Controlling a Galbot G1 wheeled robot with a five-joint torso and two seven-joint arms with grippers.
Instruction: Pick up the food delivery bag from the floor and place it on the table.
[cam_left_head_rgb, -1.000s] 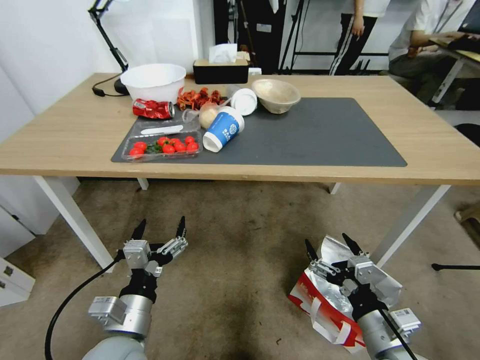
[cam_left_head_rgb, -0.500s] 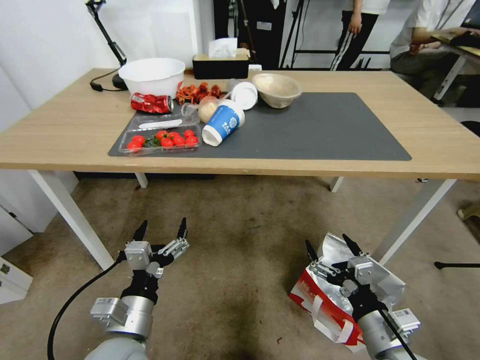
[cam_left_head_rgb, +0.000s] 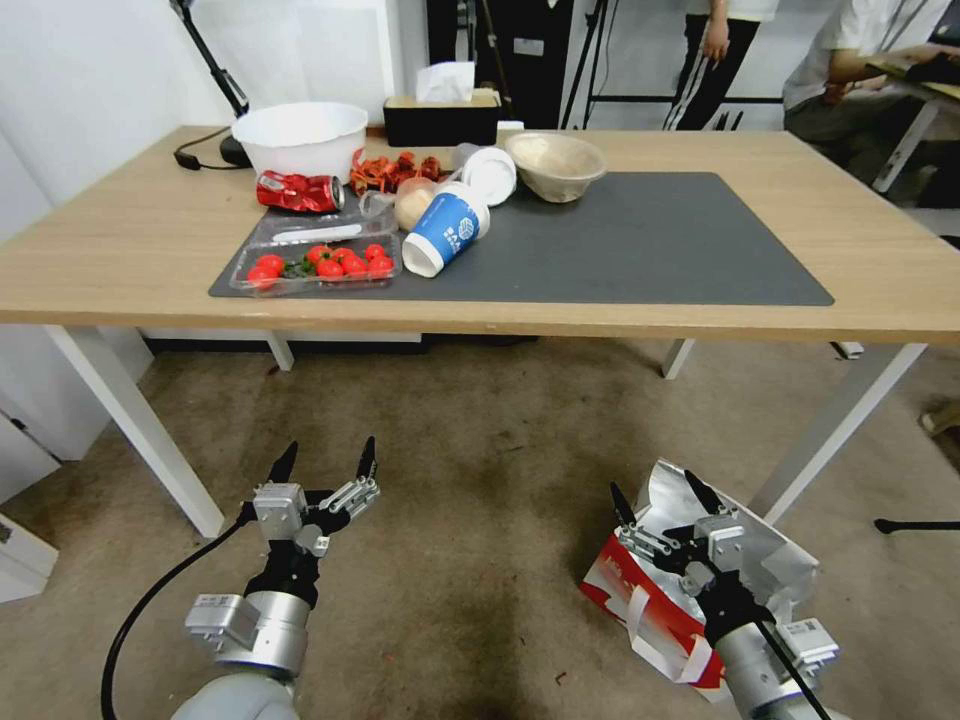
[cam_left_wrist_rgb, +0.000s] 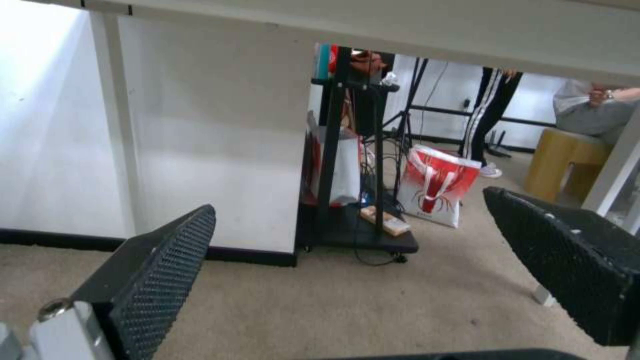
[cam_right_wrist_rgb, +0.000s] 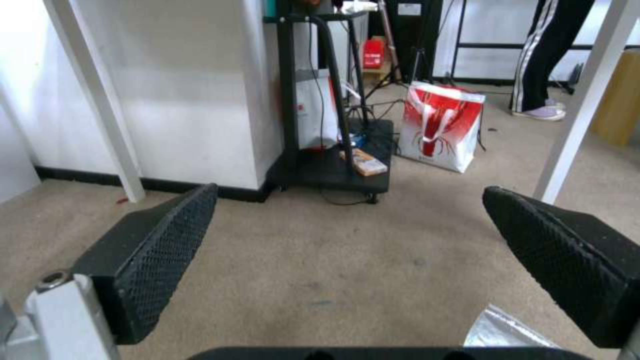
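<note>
- The food delivery bag (cam_left_head_rgb: 640, 605) lies on the floor (cam_left_head_rgb: 480, 470) at about 4 o'clock in the head view, near the surface's (cam_left_head_rgb: 120, 270) right front leg, its foil-lined mouth gaping towards 1 o'clock.
- The right gripper (cam_left_head_rgb: 665, 498) hangs directly over the bag, jaws spread wide and empty; its tips stand above the foil opening, with no contact that I can make out.
- The bag's long axis seems to run from 11 to 5 o'clock, roughly in line with the right arm's reach.
- The left gripper (cam_left_head_rgb: 325, 455) waits at 7 o'clock, well apart from the bag, jaws likewise apart and empty. The right arm is clearly the nearer.
- The right wrist and forearm cover much of the bag's top; the white strap handles (cam_left_head_rgb: 640, 630) show in part below.
- In the right wrist view a corner of foil (cam_right_wrist_rgb: 507, 330) shows just below the right pad.
</note>
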